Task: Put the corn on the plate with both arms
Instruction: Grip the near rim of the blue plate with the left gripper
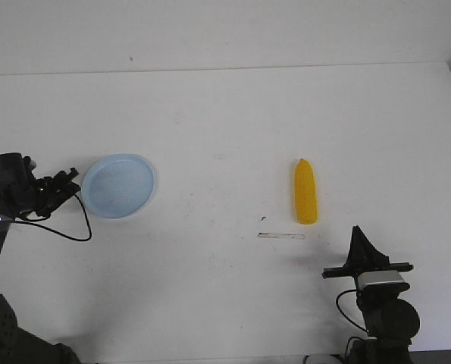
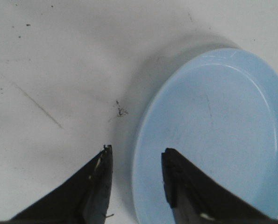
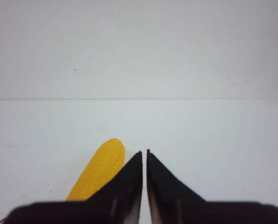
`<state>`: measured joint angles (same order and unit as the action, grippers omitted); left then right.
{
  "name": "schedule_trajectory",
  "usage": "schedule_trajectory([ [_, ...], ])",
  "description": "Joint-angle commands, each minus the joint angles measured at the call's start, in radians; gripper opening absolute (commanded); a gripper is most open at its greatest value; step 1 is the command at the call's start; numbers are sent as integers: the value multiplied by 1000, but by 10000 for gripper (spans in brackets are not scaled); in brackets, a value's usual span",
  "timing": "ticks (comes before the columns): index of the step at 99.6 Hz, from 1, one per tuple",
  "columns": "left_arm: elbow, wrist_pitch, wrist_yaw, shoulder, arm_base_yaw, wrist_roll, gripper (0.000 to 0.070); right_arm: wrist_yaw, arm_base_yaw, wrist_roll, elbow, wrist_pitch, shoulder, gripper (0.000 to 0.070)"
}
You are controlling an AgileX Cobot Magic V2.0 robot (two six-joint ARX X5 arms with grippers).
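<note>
The yellow corn [image 1: 305,192] lies on the white table right of centre, its tapered tip pointing away from me. It also shows in the right wrist view [image 3: 99,172], beside my shut right gripper [image 3: 144,151], not between the jaws. In the front view the right gripper [image 1: 357,231] sits nearer than the corn and a little to its right. The pale blue plate [image 1: 119,186] lies empty at the left. My left gripper [image 1: 68,178] is open at the plate's left rim; in the left wrist view its jaws [image 2: 136,150] straddle the plate's rim [image 2: 137,154].
A thin clear strip [image 1: 281,236] lies on the table just in front of the corn. A small dark speck [image 1: 264,218] lies near it. The table's far edge meets a white wall [image 1: 225,34]. A black cable [image 1: 70,227] loops from the left arm.
</note>
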<state>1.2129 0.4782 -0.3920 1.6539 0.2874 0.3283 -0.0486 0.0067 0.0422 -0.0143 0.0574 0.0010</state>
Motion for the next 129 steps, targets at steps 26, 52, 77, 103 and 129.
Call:
schedule_trajectory([
  [26, 18, 0, -35, 85, -49, -25, 216, 3, 2, 13, 2, 11, 0, 13],
  [52, 18, -4, -31, 92, -59, -25, 216, 3, 2, 13, 2, 11, 0, 13],
  [77, 18, -4, -31, 92, -59, -25, 216, 3, 2, 13, 2, 11, 0, 13],
  [103, 18, -8, -26, 92, -67, -33, 213, 3, 2, 13, 2, 11, 0, 13],
  [129, 18, -7, -19, 92, -86, -59, 205, 3, 2, 13, 2, 11, 0, 13],
])
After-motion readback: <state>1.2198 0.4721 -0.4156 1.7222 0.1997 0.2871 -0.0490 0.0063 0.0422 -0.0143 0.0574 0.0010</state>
